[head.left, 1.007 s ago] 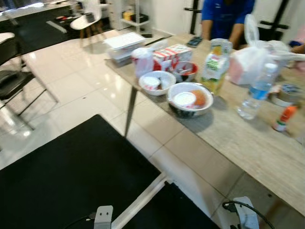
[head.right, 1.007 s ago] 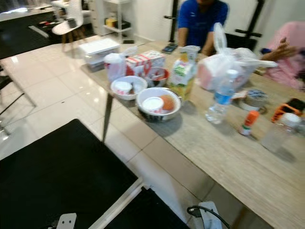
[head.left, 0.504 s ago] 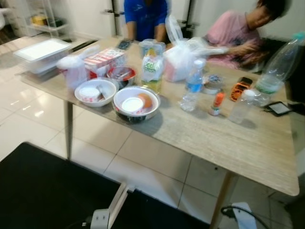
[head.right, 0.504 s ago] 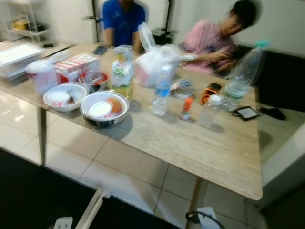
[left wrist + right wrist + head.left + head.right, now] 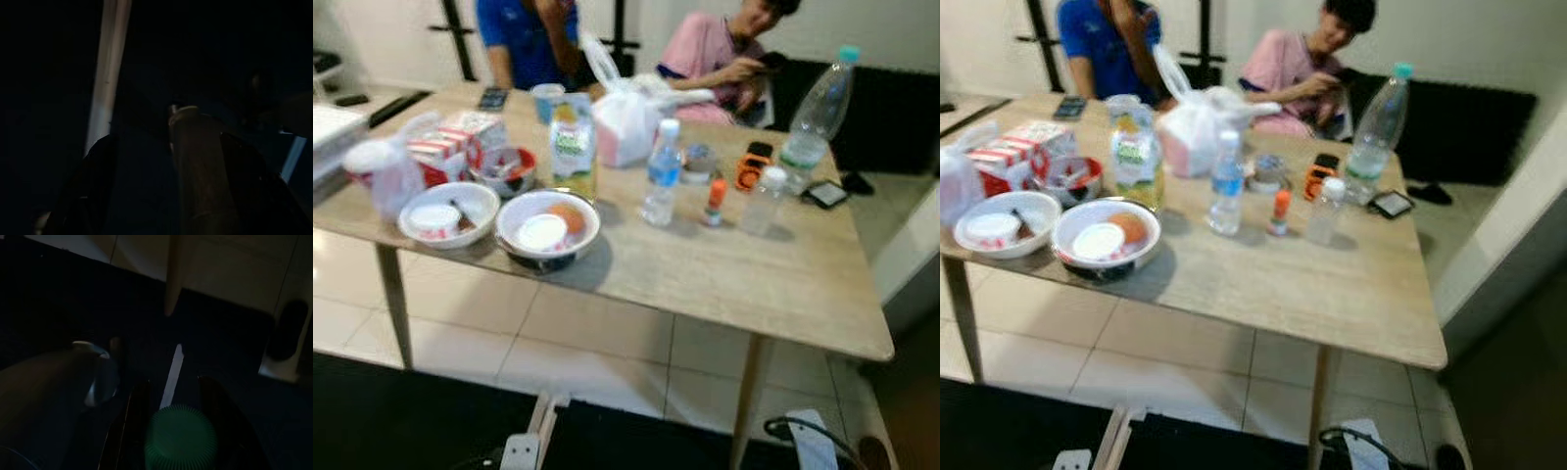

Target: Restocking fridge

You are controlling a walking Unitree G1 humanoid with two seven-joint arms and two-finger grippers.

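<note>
- A green bottle cap (image 5: 181, 435) sits between the right gripper (image 5: 178, 431)'s two dark fingers, closed on it as far as the gloom allows.
- The left gripper (image 5: 161, 196)'s spread cannot be made out in the dark wrist view.
- Ahead, the wooden table (image 5: 783, 284) carries two white bowls (image 5: 548, 223), a juice carton (image 5: 572, 145), a water bottle (image 5: 661, 186), a white plastic bag (image 5: 626, 122).
- Two people sit at its far side.

We are looking at a light wooden table (image 5: 1332, 294) that is standing on thin legs over a floor (image 5: 587, 333) of pale, shining tiles. Behind it a plain light wall (image 5: 1469, 39) is rising, and a black sofa (image 5: 1469, 132) is standing against it. A black mat (image 5: 401, 411) is lying on the near floor.
</note>
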